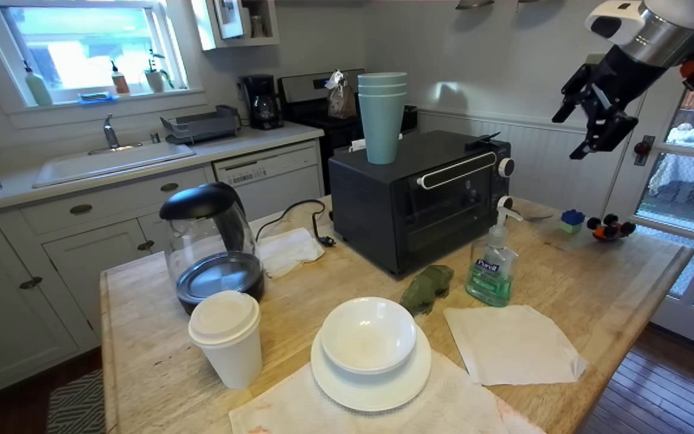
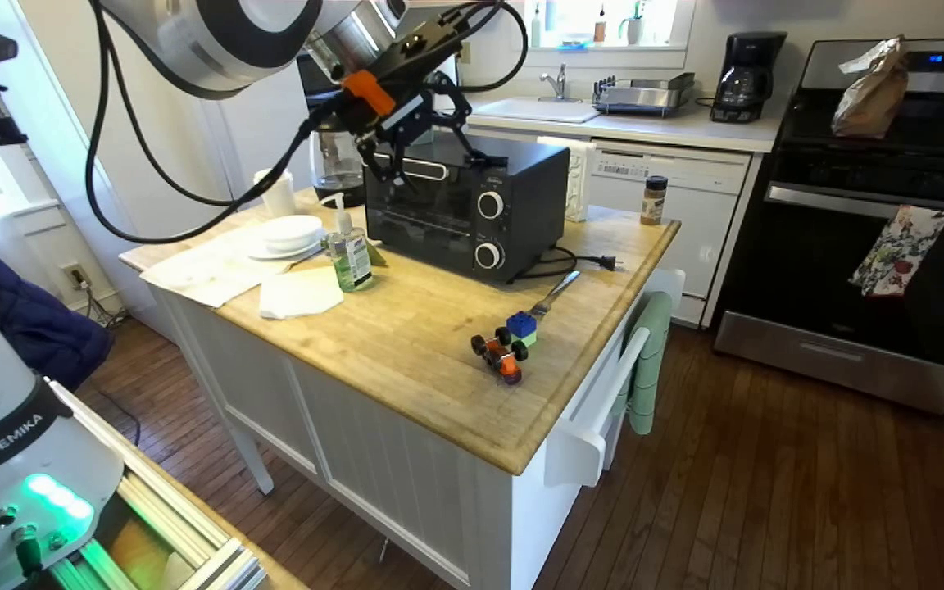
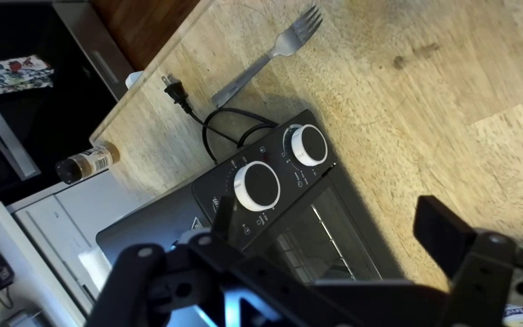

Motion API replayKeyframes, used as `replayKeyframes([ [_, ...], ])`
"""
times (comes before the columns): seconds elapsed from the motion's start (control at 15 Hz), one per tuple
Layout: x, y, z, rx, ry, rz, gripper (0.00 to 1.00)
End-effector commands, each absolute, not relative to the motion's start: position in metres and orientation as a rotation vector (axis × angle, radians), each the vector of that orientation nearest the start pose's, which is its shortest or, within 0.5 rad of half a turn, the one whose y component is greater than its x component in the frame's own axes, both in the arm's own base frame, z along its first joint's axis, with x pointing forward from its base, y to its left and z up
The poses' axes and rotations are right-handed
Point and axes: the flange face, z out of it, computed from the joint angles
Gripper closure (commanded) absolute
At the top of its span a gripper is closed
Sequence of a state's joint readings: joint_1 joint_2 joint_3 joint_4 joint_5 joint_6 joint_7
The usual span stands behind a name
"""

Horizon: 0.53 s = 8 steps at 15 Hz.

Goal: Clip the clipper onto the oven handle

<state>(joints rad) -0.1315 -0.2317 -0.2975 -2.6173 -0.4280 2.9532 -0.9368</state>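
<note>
1. The tool (image 3: 332, 221) is spread wide, holding nothing.
2. The likely clipper (image 1: 481, 142) lies atop the toaster oven (image 1: 371, 208) near one end of the oven handle (image 1: 458, 170); black on black, it could be misjudged and knocked off.
3. Sweeping sideways might topple the cups (image 1: 382, 120).

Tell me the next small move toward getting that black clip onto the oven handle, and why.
I'd move the open hand toward the black clip, probably stopping just above it: the hand holds nothing, and the clip lies on top of the toaster oven, off the oven handle.
</note>
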Motion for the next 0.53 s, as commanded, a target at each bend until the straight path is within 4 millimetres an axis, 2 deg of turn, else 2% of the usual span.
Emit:
replayKeyframes([
  [0.0,0.429,-0.165,0.387,-3.187,-1.527,-0.641,0.00],
  [0.07,0.429,-0.165,0.387,-3.187,-1.527,-0.641,0.00],
  [0.47,0.432,-0.166,0.377,-3.094,-1.824,-0.805,0.00],
])
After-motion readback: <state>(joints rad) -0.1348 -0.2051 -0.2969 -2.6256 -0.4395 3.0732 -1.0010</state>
